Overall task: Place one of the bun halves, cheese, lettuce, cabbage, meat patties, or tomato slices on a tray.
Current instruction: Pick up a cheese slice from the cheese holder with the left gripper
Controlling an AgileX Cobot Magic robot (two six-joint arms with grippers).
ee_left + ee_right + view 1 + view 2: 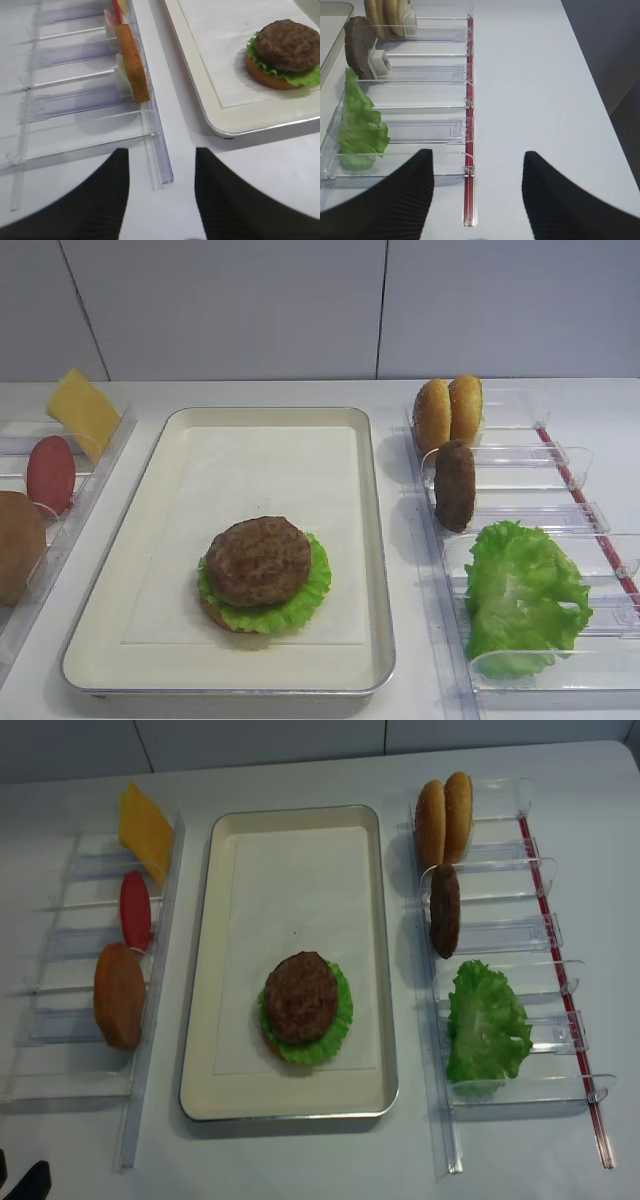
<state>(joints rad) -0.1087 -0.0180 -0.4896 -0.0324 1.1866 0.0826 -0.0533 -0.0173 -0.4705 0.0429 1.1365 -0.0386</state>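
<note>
The silver tray (375, 540) holds a stack of a bun half (262, 77), lettuce (315, 590) and a meat patty (259, 560). On the left rack stand the cheese (83, 412), a tomato slice (50, 473) and a bun half (18, 545). The right rack carries two bun halves (448, 412), a patty (455, 485) and lettuce (525, 595). No cabbage is in view. My left gripper (161, 155) is open and empty over the near end of the left rack. My right gripper (478, 160) is open and empty beside the right rack's near end.
The clear left rack (75, 105) has empty slots near my left gripper. A red strip (468, 150) runs along the right rack's outer side. White tabletop (545, 100) lies to the right of it. A pale wall (300, 300) stands behind the table.
</note>
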